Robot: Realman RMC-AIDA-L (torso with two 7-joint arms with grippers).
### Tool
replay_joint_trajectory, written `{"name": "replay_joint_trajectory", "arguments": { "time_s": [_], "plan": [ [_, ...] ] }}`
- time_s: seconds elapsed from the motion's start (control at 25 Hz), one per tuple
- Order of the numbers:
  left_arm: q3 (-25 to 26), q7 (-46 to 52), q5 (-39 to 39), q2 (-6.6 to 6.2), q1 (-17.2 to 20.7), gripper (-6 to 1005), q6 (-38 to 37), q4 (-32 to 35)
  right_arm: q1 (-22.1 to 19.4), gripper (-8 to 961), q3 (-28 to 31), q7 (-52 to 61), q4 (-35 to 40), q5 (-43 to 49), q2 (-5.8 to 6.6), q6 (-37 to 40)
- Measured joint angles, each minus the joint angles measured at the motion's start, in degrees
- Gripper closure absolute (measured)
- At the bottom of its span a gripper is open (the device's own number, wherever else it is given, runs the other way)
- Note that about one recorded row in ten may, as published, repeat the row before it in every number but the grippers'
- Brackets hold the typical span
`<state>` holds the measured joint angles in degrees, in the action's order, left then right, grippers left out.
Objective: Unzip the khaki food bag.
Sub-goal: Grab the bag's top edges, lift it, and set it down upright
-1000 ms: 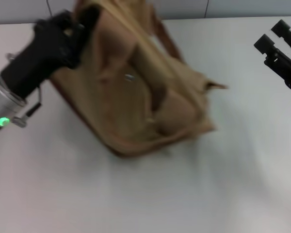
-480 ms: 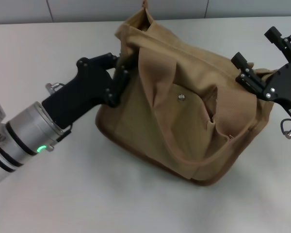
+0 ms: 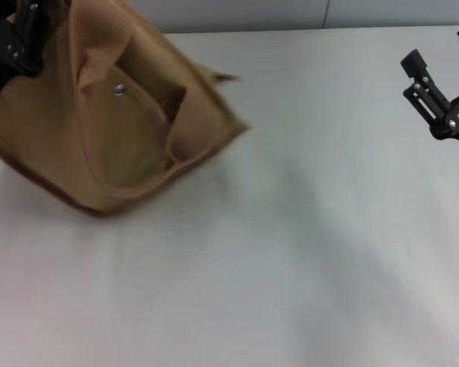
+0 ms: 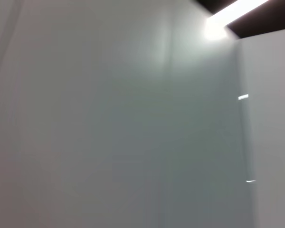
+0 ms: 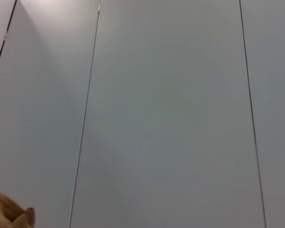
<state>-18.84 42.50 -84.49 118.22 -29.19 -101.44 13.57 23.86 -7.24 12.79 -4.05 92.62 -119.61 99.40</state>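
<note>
The khaki food bag [image 3: 130,145] is at the far left of the white table in the head view, tilted, with its front pocket flap and silver snap [image 3: 119,89] facing me. Its zipper is not visible. My left gripper [image 3: 19,42] is at the bag's upper left edge, partly cut off by the picture's corner, and is shut on the fabric there. My right gripper [image 3: 437,47] is open and empty at the far right, well apart from the bag. A small tan corner of the bag [image 5: 9,217] shows in the right wrist view.
The white table [image 3: 291,252] stretches bare between the bag and the right gripper. A grey wall runs along the table's far edge. The left wrist view shows only wall and a ceiling light.
The bag has moved far to the left with my left gripper. My right gripper, which was at the bag's right end, now stands apart from it at the right.
</note>
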Motion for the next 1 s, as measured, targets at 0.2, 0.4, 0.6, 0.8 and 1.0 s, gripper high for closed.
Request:
{"name": "replay_joint_trajectory", "arguments": {
  "time_s": [0.2,0.4,0.6,0.8,1.0],
  "plan": [
    [-14.9,-9.4,-1.0,0.91,-2.9,909,1.4,-6.3,0.2,177,0.0,0.2,-0.5,0.0,0.00,-0.5],
    [-20.6,-17.0,-1.0,0.98,-6.1,910,9.8,-14.0,-0.1,178,-0.2,0.2,-0.5,0.2,-0.01,-0.2],
    [-20.4,-17.5,-0.9,0.96,-4.7,910,9.6,-14.7,-0.5,179,-0.4,-0.8,-0.3,0.3,-0.01,-0.5],
    [-20.4,-17.4,-0.8,0.95,-3.2,910,8.0,-14.8,-0.9,181,-1.4,-10.2,-0.6,1.0,-0.12,-2.8],
    [-20.8,-17.4,-1.0,0.95,-3.4,910,6.6,-15.8,0.8,182,-2.5,-28.5,-7.1,3.7,-0.25,-9.9]
  ]
}}
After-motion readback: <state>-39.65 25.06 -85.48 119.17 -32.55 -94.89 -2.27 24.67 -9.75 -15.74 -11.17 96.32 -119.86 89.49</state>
